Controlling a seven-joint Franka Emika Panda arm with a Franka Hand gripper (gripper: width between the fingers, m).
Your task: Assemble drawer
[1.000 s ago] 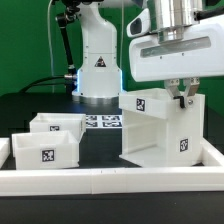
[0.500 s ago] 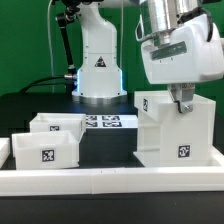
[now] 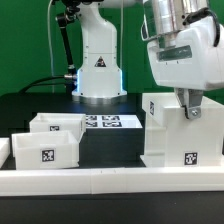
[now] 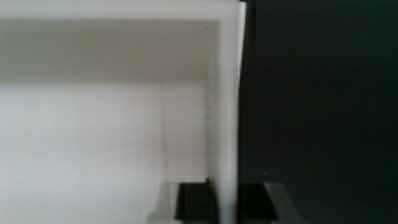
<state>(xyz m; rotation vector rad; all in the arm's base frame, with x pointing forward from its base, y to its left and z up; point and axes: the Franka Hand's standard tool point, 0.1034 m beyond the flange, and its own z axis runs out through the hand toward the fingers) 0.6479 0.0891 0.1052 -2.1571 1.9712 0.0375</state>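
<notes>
A: main risk from here?
B: claw (image 3: 188,106) is pinched narrow on one thin top wall of the shell (image 3: 178,135). With a one-wall grip, any lift or shove could make the shell pivot between the pads or slip out. That plastic looks slick
A: anything to hit?
B: border wall (image 3: 100,180) is just beside the shell's foot. Pushed further that way, it could jam or tip. Shell looks upright on the counter (image 3: 105,145), but I can't tell if the base is fully down
A: does the wrist cam confirm the grip?
B: mostly. Fingers (image 4: 192,203) sit either side of the wall edge, with the wall running straight between them. The dark side is hard to read, so I'd call it held, firmness unknown
A: where does everything sit relative to the claw?
B: shell is directly under it, at the exterior view's right. Front tray (image 3: 45,152) and rear tray (image 3: 55,123) are well apart from it, at the exterior view's left, close together. Marker board (image 3: 105,122) lies between trays and shell, further back
A: so the trays aren't in yet
B: no, both are loose and outside the shell. That step isn't done
</notes>
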